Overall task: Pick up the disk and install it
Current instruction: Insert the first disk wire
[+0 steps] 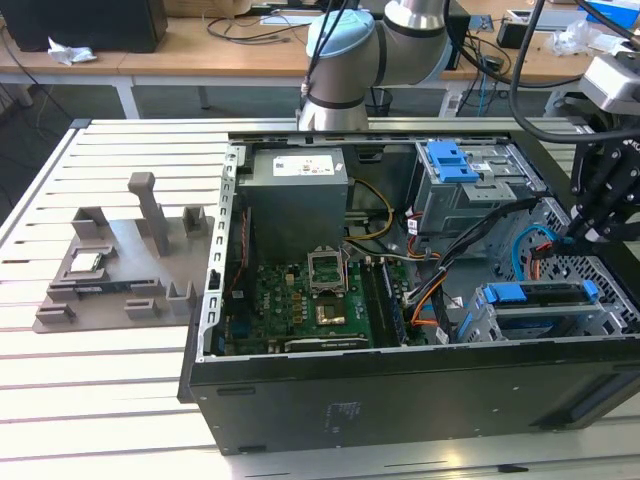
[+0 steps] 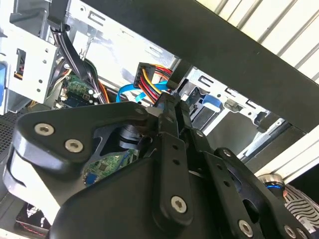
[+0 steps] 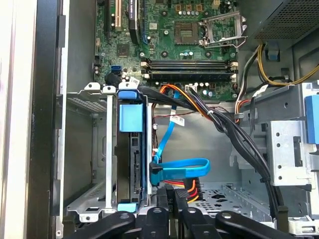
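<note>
Blue-framed disk [image 3: 133,159] seated edge-on in bay (label hidden), end effector [image 3: 172,199] pressed together above cables.

Open computer case [image 1: 300,400] on slatted white table [image 1: 100,400]: motherboard [image 1: 300,305], power supply [image 1: 298,195], blue-framed disk [image 1: 540,300] seated in drive cage. Grey fixture tray [image 1: 120,265] at exterior view's left. Black gripper [image 1: 590,232] above case's right end.

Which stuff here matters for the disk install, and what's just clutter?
Job: disk in its blue carrier; drive cage holding it; gripper beside the blue data cable.

Lying about: grey fixture tray; small chip on it; bare blue bracket; power supply.
</note>
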`<state>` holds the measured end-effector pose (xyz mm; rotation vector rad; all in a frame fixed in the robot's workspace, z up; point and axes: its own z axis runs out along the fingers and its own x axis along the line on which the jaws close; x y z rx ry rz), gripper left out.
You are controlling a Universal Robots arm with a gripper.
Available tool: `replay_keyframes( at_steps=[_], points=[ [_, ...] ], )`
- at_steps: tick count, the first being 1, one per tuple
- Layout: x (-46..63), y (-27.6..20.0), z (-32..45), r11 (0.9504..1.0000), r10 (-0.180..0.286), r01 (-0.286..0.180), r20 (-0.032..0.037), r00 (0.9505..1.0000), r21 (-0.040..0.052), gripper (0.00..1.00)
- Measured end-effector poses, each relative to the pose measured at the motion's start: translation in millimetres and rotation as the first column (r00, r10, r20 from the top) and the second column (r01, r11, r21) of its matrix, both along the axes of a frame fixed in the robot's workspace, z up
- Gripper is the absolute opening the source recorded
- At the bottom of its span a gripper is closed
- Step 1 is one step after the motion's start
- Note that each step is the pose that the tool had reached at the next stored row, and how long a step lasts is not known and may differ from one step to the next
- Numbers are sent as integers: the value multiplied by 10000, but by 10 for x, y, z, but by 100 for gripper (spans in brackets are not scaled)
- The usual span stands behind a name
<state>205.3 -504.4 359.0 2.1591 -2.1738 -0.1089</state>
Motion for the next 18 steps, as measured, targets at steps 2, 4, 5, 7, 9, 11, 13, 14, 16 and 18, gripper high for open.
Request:
replay_keyframes(
  at_steps=[2,4,5,7,9,11,13,14,16,18],
  points=[
    [0,0,0,10000,0,0,1,10000,-4,17],
    [1,-17,0,10000,2,-2,0,10000,-4,17],
    [0,-41,1,10000,0,0,0,10000,-7,17],
    [-4,-102,0,10000,4,-4,0,10000,-5,17],
    [-10,-155,0,10000,22,-22,0,10000,-8,17],
    [-58,-198,-5,10000,25,-25,0,10000,-7,17],
    [-81,-225,-27,10000,24,-24,0,10000,-7,17],
    [-85,-230,-40,10000,25,-25,1,10000,-9,17],
    [-92,-238,-70,10000,25,-25,0,10000,-6,17],
    [-98,-247,-93,10000,25,-25,0,10000,-8,17]
  ],
)
